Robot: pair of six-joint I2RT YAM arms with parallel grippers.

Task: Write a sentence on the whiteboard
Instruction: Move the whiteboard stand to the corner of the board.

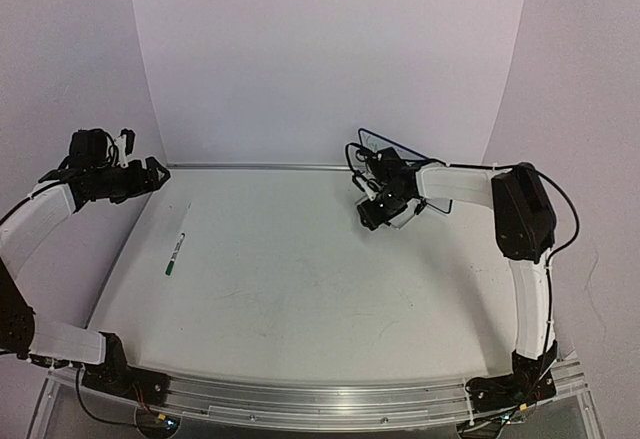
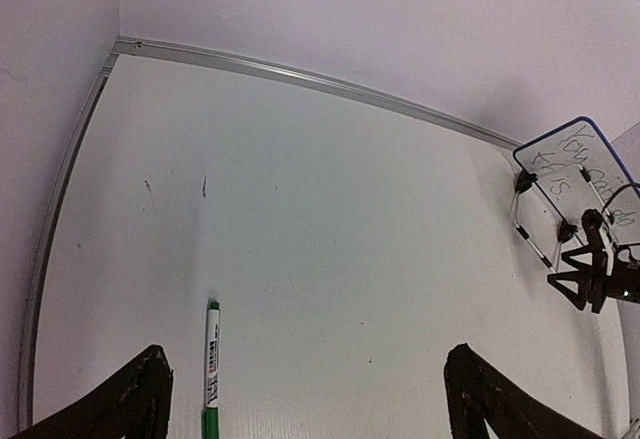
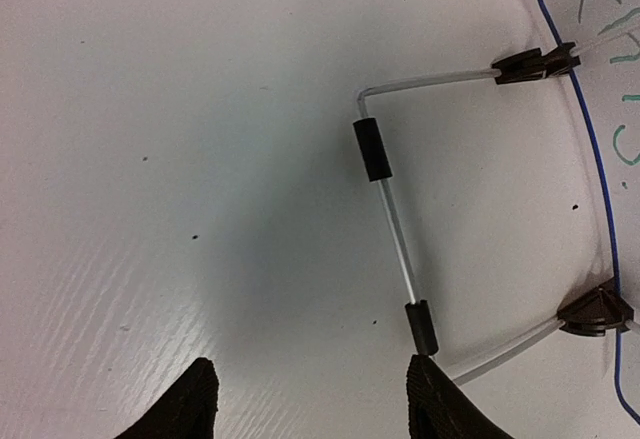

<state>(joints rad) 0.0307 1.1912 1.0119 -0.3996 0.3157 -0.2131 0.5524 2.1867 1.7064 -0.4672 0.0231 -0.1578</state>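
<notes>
The whiteboard [image 1: 378, 141] stands at the back right on its wire stand [image 3: 390, 214] with black feet. It also shows in the left wrist view [image 2: 575, 154] and at the right edge of the right wrist view [image 3: 612, 89]. Its handwriting reads "You can do this"; the green sentence "Today's a blessing" is not visible. My right gripper [image 1: 376, 219] is open and empty just in front of the stand, its right fingertip [image 3: 440, 399] beside the wire's black sleeve. A green-capped marker [image 1: 176, 252] lies on the table at the left [image 2: 212, 369]. My left gripper [image 1: 155, 174] is open and empty above the back left corner.
The white table [image 1: 300, 289] has a metal rail along its back edge [image 2: 300, 77] and a flat white wall behind. The right arm's cables hang near the board [image 1: 355, 159].
</notes>
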